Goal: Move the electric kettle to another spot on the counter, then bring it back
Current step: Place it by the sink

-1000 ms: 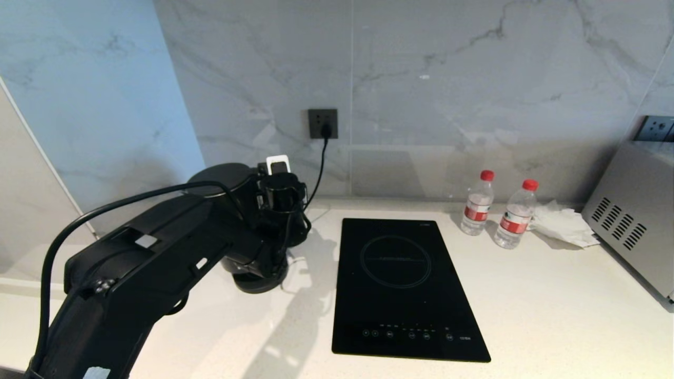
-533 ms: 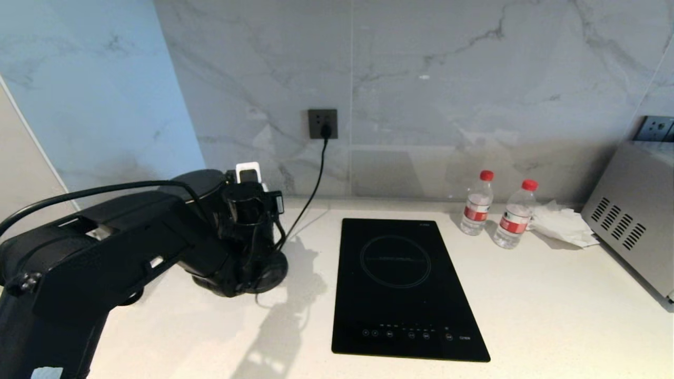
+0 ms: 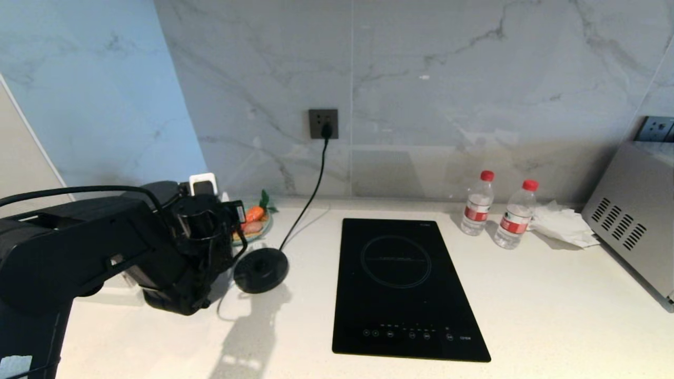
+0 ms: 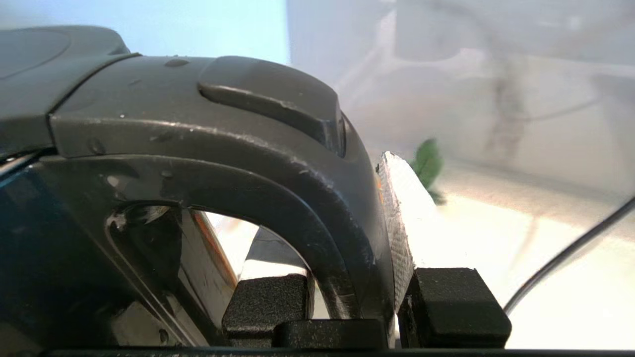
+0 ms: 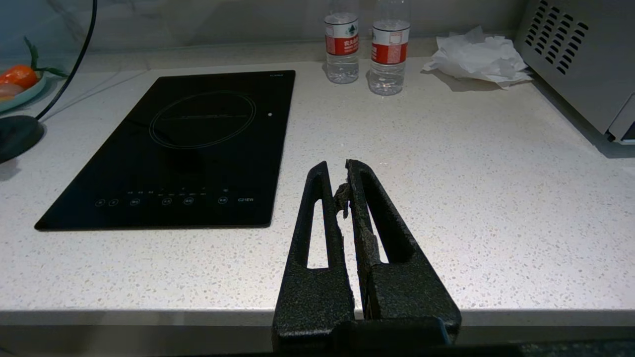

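Counter [image 3: 526, 316] carrying hob, 2 bottles, base disc [image 3: 261, 269] near its back-left corner. Electric kettle [image 3: 174, 284] hanging just left of the disc, probably mid-transfer to another spot; left gripper [image 4: 362, 297] clamping its loop handle (body mostly hidden behind arm). Right gripper [image 5: 346, 173] idling over front edge, tips together.

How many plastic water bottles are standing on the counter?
2. One water bottle stands near the wall, right of the hob; the second bottle is just right of it, beside the crumpled tissue. None seems hidden.
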`<state>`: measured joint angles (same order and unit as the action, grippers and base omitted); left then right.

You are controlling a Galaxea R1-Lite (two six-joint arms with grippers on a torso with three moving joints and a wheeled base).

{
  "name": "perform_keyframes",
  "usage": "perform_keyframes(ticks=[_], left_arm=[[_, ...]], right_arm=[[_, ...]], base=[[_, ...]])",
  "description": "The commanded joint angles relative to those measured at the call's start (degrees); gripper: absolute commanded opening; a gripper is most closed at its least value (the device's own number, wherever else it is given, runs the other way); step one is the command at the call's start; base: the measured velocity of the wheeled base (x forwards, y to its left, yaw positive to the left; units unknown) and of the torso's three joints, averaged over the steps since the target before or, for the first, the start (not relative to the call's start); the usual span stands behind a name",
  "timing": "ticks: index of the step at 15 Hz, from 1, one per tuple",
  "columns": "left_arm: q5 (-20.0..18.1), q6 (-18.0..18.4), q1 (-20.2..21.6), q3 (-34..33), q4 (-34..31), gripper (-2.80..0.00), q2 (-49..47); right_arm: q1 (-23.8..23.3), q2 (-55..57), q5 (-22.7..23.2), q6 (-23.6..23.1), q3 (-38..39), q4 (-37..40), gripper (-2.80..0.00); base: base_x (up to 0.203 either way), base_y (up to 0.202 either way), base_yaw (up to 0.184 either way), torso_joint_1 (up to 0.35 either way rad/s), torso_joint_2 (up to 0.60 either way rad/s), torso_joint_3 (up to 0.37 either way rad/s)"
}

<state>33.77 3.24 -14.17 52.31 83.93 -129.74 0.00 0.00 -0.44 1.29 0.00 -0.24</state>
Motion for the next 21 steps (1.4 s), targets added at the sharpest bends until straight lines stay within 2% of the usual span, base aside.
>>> perform_keyframes(ticks=[1, 3, 8, 12, 16, 21], left_arm=[[-0.52, 0.01, 0.75, -4.39, 3.08, -2.80, 0.21], [-0.91, -0.09, 1.56, -7.59, 3.69, -2.80, 0.21], [-1.05, -4.12, 3.50, -14.33, 3.73, -2.80, 1.83], [-4.63, -5.63, 7.08, -19.11, 3.73, -2.80, 3.69], [-5.11, -6.43, 10.52, -21.33, 3.73, -2.80, 4.32], [-8.63, -9.12, 11.82, -27.96, 3.73, -2.80, 6.01]], right_arm=[[0.00, 0.00, 0.00, 0.03, 0.00, -0.02, -2.80], [0.00, 0.00, 0.00, 0.03, 0.00, -0.02, -2.80], [0.00, 0.00, 0.00, 0.03, 0.00, -0.02, -2.80], [0.00, 0.00, 0.00, 0.03, 0.00, -0.02, -2.80], [0.00, 0.00, 0.00, 0.03, 0.00, -0.02, -2.80], [0.00, 0.00, 0.00, 0.03, 0.00, -0.02, -2.80]], base=[[0.000, 0.000, 0.000, 0.000, 0.00, 0.000], [0.000, 0.000, 0.000, 0.000, 0.00, 0.000], [0.000, 0.000, 0.000, 0.000, 0.00, 0.000], [0.000, 0.000, 0.000, 0.000, 0.00, 0.000], [0.000, 0.000, 0.000, 0.000, 0.00, 0.000], [0.000, 0.000, 0.000, 0.000, 0.00, 0.000]])
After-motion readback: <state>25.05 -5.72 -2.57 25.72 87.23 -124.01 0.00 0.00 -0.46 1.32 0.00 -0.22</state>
